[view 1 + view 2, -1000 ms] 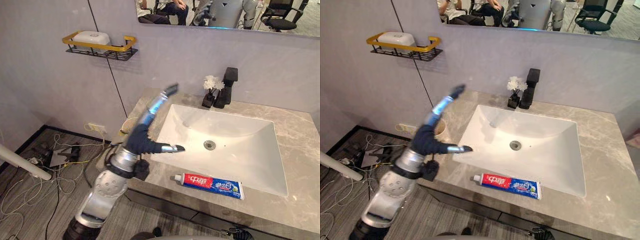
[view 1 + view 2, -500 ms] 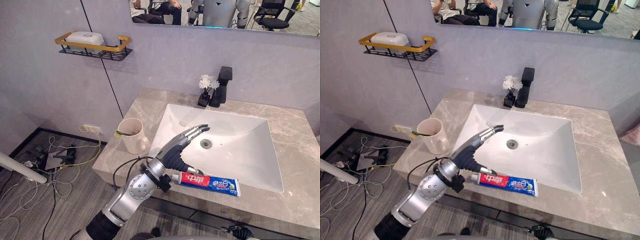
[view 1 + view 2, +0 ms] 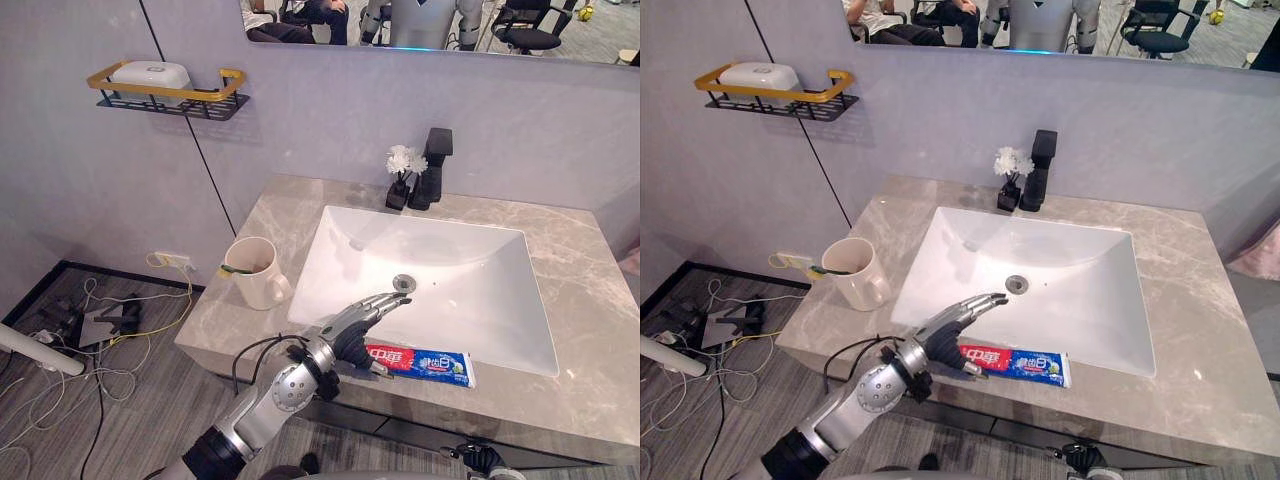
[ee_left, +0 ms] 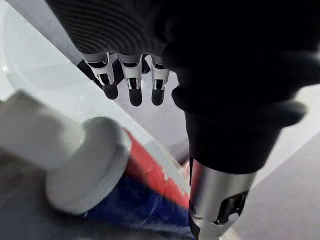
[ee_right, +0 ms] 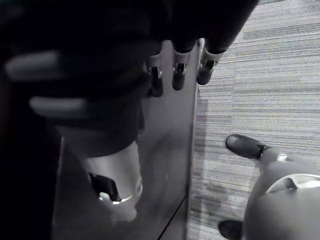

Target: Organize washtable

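Note:
A red and blue toothpaste tube [image 3: 425, 363] lies on the counter's front edge, just before the white sink [image 3: 470, 300], with its white cap [image 4: 75, 165] pointing to the left. My left hand [image 3: 352, 322] hovers open right over the cap end. Its fingers [image 4: 131, 85] reach straight out above the sink's front rim, and the thumb [image 4: 220, 200] hangs beside the tube without closing on it. My right hand [image 5: 176, 74] hangs low beside the cabinet, above the floor, with its fingers relaxed.
A cream cup [image 3: 252, 272] holding a toothbrush stands at the counter's left end. A black faucet [image 3: 431, 168] and a small vase of white flowers [image 3: 402, 172] stand behind the sink. A gold-railed wall shelf [image 3: 165, 88] carries a white soap box.
My left arm has come down from near the wall and now holds its hand low over the toothpaste's cap end. The camera has shifted, and the cup has come into sight.

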